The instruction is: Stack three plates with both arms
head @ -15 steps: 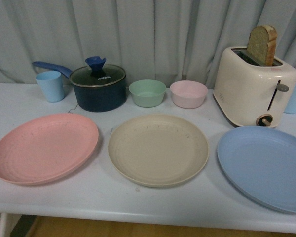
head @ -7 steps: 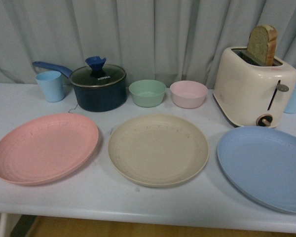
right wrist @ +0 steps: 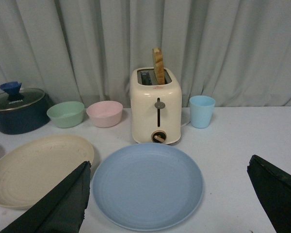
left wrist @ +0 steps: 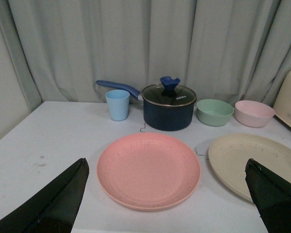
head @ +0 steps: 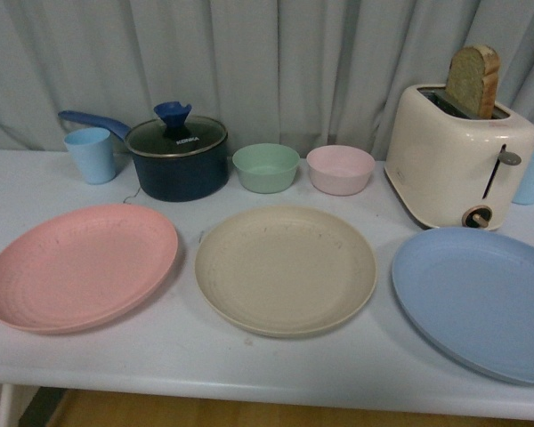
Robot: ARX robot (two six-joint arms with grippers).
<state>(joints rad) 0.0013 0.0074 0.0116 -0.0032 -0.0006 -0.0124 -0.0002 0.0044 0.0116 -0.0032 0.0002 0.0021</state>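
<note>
Three plates lay unstacked on the table (head: pixel 187 360); your left gripper (left wrist: pixel 166 164) and right gripper (right wrist: pixel 169 162) both stood spread wide.

In the front view neither of your arms showed. The pink plate (head: pixel 80 267), the beige plate (head: pixel 285 269) and the light blue plate (head: pixel 476 302) lay flat in a row, apart from one another, with a lidded pot (head: pixel 178 160), a green bowl (head: pixel 266 167), a pink bowl (head: pixel 340 169) and a toaster (head: pixel 458 156) behind them. In the left wrist view your left gripper's fingers (left wrist: pixel 53 204) were far apart and held nothing. The pink plate lay just ahead, centred between them, and the beige plate lay beside it, partly hidden behind one finger. In the right wrist view your right gripper's fingers (right wrist: pixel 58 206) were equally spread and empty. The light blue plate lay just ahead between them, the beige plate off past one finger, the toaster beyond the blue plate.
</note>
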